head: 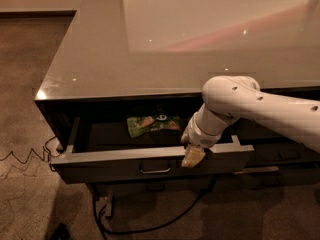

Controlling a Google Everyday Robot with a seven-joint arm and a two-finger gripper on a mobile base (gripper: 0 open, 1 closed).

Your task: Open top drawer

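Note:
The top drawer is a wide dark drawer under the glossy counter top, pulled out partway. Its small loop handle sits mid-front. Its dark inside shows, with a green snack bag lying near the back. My gripper hangs from the white arm at the drawer's front edge, right of the handle, its pale tips over the rim.
The grey counter top reflects light above. Narrower dark drawers lie to the right behind the arm. A black cable and a zigzag cord lie on the carpet below and to the left.

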